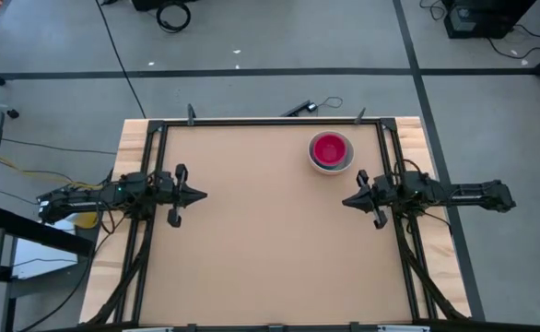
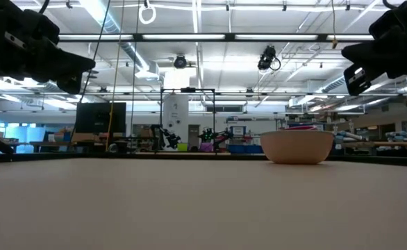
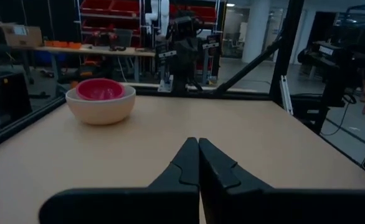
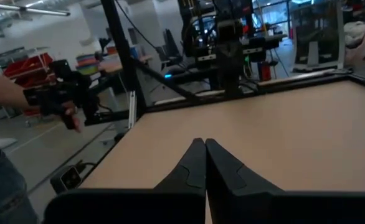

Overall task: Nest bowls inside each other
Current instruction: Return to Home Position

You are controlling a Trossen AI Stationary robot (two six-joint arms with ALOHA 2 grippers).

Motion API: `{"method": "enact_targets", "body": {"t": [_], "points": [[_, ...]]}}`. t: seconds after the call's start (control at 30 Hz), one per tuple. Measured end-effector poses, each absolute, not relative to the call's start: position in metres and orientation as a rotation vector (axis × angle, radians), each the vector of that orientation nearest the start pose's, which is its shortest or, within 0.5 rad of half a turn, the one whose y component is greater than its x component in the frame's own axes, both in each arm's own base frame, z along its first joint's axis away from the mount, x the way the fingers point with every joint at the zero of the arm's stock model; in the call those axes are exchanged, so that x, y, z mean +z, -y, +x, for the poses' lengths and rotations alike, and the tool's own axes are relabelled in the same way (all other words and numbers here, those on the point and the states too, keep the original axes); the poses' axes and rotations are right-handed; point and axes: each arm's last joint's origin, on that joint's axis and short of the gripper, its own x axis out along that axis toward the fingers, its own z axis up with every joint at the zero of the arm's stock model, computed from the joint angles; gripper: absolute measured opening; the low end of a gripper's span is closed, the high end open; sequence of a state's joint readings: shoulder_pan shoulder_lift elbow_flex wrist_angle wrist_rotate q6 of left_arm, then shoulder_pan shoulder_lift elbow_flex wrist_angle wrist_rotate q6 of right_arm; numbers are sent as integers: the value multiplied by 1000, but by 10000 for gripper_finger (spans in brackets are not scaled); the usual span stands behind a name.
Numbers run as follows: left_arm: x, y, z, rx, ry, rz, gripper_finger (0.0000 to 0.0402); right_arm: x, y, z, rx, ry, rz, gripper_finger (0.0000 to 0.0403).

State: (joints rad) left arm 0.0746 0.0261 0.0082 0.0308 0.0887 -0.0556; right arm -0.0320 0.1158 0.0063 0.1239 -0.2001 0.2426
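A stack of bowls [image 1: 331, 151] rests by its base on the table at the far right: a magenta-red bowl [image 3: 99, 89] sits inside a white-grey outer bowl [image 3: 101, 107], also seen in the low view [image 2: 296, 146]. My left gripper [image 1: 202, 195] hovers shut at the table's left edge, pointing level toward the right. My right gripper [image 1: 346, 201] hovers shut at the right edge, pointing left, just nearer than the stack. Both are apart from the bowls and hold nothing.
A black frame [image 1: 270, 121] runs along the table's far edge and down both sides. A person's arm and hand [image 4: 20, 93] show beyond the table's near edge in the right wrist view. Bare tabletop [image 1: 270, 240] lies between the grippers.
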Motion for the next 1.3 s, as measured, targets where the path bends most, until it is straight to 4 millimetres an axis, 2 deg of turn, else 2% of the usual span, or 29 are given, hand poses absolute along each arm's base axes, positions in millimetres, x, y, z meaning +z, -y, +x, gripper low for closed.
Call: {"method": "enact_targets", "body": {"t": [0.17, 0.43, 0.8, 1.3], "points": [[169, -5, 99, -14, 33, -72, 0, 169, -2, 104, 158, 4, 243, 6], [169, -5, 99, -16, 29, -200, 0, 169, -1, 104, 127, 8, 260, 30], [169, -5, 99, -16, 29, -195, 18, 169, -1, 104, 126, 7, 260, 29], [169, -5, 99, -16, 28, -195, 20, 169, -1, 104, 126, 8, 260, 29]]}}
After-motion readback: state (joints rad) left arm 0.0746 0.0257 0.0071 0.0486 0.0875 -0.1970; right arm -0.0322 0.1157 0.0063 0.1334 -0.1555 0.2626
